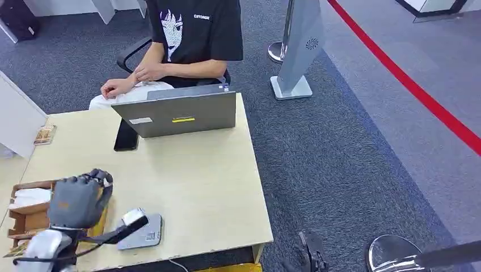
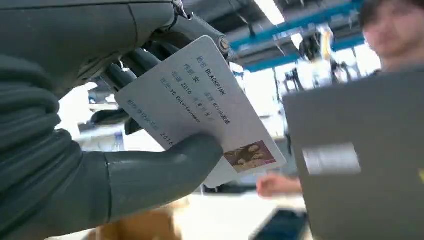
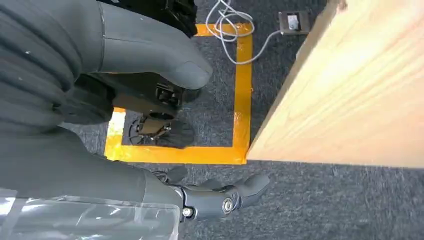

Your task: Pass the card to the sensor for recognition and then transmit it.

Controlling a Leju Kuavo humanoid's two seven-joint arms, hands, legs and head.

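Note:
My left hand [image 1: 78, 199] hovers over the table's left side, above a wooden box [image 1: 25, 218], with its back toward the head camera. In the left wrist view this hand [image 2: 75, 150] pinches a white card [image 2: 200, 102] between thumb and fingers; the card carries printed lines and a small photo at one corner. A flat grey sensor pad [image 1: 144, 233] lies on the table just right of the hand, near the front edge. My right hand [image 3: 150, 65] hangs beside the table's right edge over the carpet, fingers apart and holding nothing; it also appears low in the head view [image 1: 308, 253].
A grey laptop [image 1: 178, 113] stands open at the table's far side, a black phone [image 1: 126, 136] beside it. A person in a black shirt [image 1: 193, 28] sits behind it. A grey stand [image 1: 298, 51] rises at right. Yellow floor tape [image 3: 240, 100] and cables lie below.

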